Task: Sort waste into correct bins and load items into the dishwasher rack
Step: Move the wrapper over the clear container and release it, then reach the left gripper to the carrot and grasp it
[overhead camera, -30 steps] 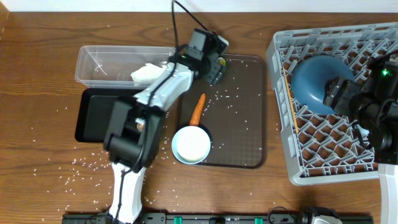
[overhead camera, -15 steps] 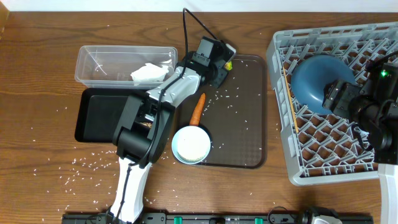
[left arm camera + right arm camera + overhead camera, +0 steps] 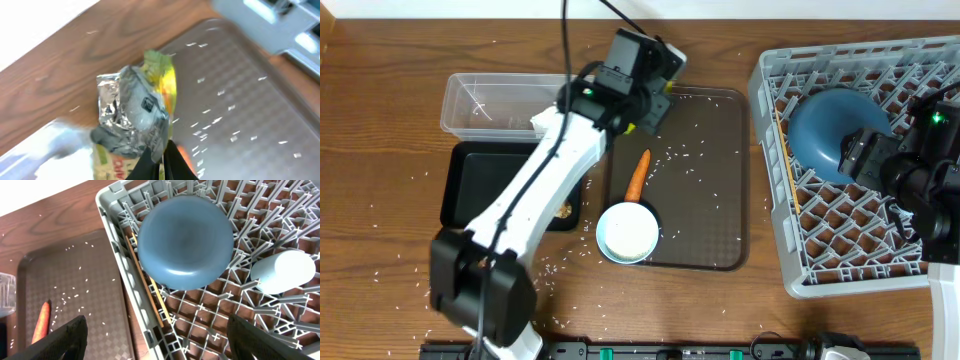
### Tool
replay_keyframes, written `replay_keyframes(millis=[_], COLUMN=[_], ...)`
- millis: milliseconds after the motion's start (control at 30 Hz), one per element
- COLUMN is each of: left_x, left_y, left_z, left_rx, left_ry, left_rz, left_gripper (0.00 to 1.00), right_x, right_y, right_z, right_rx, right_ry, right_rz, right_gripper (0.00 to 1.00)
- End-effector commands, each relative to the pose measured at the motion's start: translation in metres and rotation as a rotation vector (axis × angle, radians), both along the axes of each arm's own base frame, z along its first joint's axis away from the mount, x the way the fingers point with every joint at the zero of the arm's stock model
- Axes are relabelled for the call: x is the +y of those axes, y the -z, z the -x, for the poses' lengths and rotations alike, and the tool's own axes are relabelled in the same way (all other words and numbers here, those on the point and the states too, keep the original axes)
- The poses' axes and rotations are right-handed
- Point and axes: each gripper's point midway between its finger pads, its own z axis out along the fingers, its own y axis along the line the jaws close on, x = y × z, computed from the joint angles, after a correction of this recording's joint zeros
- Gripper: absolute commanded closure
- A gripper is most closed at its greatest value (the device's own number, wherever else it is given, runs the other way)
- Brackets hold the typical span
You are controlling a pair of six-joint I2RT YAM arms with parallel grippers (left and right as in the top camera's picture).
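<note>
**Worktop inventory**

1. Left end effector: closed on the yellow-green snack wrapper. The dark fingertips pinch its lower edge.
2. Yellow-green snack wrapper: crumpled, with the silver inner foil showing. It is held over the far-left corner of the brown serving tray, just beside the right end of the clear tub.
3. Clear tub: stands near the far edge of the worktop, left of centre. The left arm crosses its right end, so its contents cannot be made out.
4. Black tray: lies directly on the near side of the clear tub. A small brown food lump sits at its right end.
5. Brown serving tray: lies at the centre of the worktop.
   - An orange carrot lies on its left half.
   - A white bowl stands upright at its near-left corner.
6. White rice grains: scattered over the serving tray and over the worktop towards the near-left corner.
7. Dishwasher rack: grey, and fills the right side of the worktop.
   - A blue bowl is in its far-left part.
   - A white cup lies on its side to the right of the plate.
   - Wooden chopsticks lie along the rack's left wall.
8. Right end effector: over the rack with its fingers spread wide, holding nothing.
</note>
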Motion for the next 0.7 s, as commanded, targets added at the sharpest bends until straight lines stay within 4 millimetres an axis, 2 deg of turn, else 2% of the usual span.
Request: replay_keyframes(millis=[0,100,233,333,400,467,533,567,667], left_x=[0.056,0.084,0.119,0.126,0.123,0.118,0.113,0.110,0.097], left_y=[0.011,0.024,0.034,0.039,0.040,0.040,0.037,0.033,0.014], left_z=[-0.011,-0.012,-0.024,-0.024,-0.020,-0.010,0.001,0.007,0.025], left_rx=[-0.028,0.014,0.039,0.064,0.084,0.113,0.131,0.136,0.146], left_ry=[-0.157,-0.105,-0.087,-0.013,0.009,0.031,0.049,0.053,-0.001], left_rz=[-0.232,-0.336,-0.380,-0.342,-0.303,-0.290,-0.297,-0.297,-0.229], left_gripper=[0.93,0.94,0.94,0.93,0.84,0.69,0.35,0.27,0.25], right_x=[-0.003,-0.003,-0.003,-0.003,-0.003,-0.003,-0.003,-0.003,-0.003], right_y=[0.000,0.000,0.000,0.000,0.000,0.000,0.000,0.000,0.001], right_z=[0.001,0.001,0.001,0.001,0.001,0.001,0.001,0.001,0.002], right_rx=[0.005,0.005,0.005,0.005,0.004,0.004,0.005,0.006,0.011], right_ry=[0.001,0.001,0.000,0.001,0.001,0.001,0.001,0.001,0.000], right_rz=[0.010,0.010,0.010,0.010,0.010,0.010,0.010,0.010,0.009], right_gripper=[0.18,0.18,0.18,0.18,0.18,0.18,0.17,0.17,0.17])
